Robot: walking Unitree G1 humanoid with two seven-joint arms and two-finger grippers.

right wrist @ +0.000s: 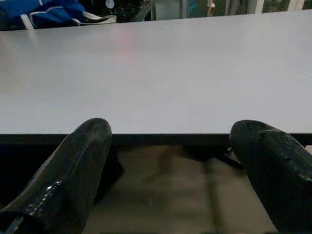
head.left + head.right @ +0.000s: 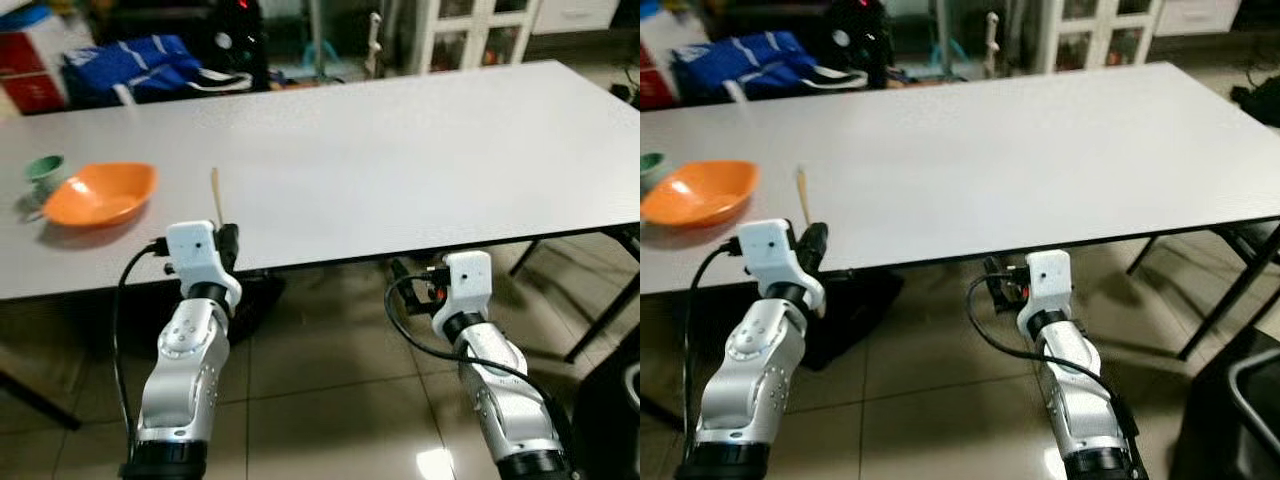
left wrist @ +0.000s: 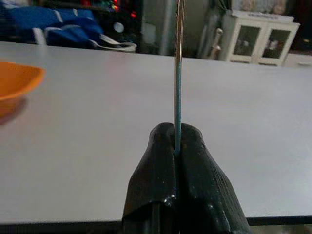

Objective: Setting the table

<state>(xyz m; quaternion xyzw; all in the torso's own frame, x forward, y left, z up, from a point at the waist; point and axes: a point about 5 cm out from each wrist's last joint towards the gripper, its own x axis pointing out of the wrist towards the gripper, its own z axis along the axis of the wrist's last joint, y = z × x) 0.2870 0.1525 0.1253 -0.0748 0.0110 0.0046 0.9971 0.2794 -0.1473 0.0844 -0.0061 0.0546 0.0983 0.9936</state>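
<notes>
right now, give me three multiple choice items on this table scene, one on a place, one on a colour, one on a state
1. Where is the bowl on the table?
A. the robot's left end
B. the robot's right end
C. the middle

2. What colour is the bowl?
A. white
B. orange
C. black

3. What is the left claw doing?
A. hanging open
B. pressing on the bowl
C. shut on a thin stick

Answers:
1 A, it sits by the green cup at the left end.
2 B, it is plainly orange.
3 C, its fingers pinch the upright stick, while the right claw is open below the table edge.
</notes>
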